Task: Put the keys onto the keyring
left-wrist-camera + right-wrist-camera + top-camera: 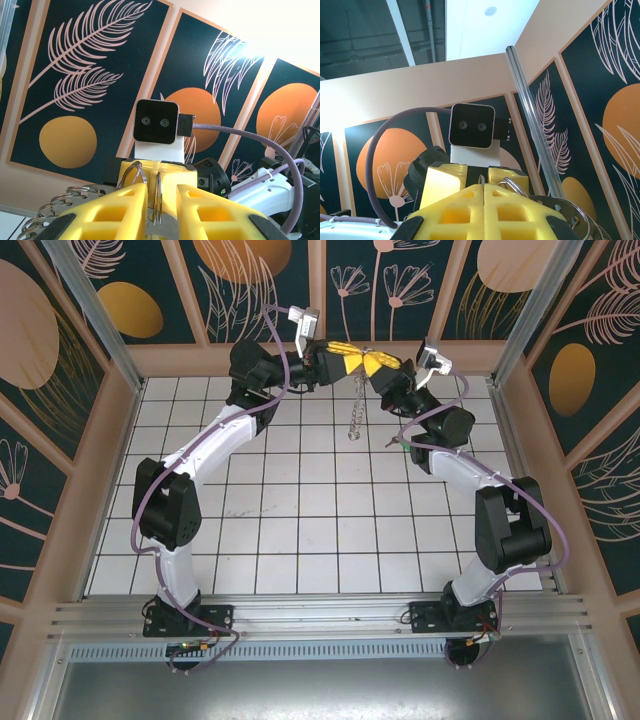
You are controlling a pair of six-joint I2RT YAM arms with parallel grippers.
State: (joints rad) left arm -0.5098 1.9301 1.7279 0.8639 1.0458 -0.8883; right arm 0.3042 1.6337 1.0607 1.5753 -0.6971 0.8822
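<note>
Yellow fingers meet at twelve o'clock above the white tiles (300,520) in the top view. The left gripper (347,359) and right gripper (374,362) are tip to tip, likely so the keyring (353,420), a grey beaded strand dangling toward six, hangs clear for threading. A green speck at its four o'clock may be the key (403,446).

Left wrist: the left gripper (161,187) shows a narrow gap with the keyring (158,196) wire upright in it. I cannot tell whether it is clamped. Coils bunch at eight.

Right wrist: the right gripper (484,186) is pressed together, with a keyring (512,185) loop at the seam, apparently pinched. More loops sit at four.
</note>
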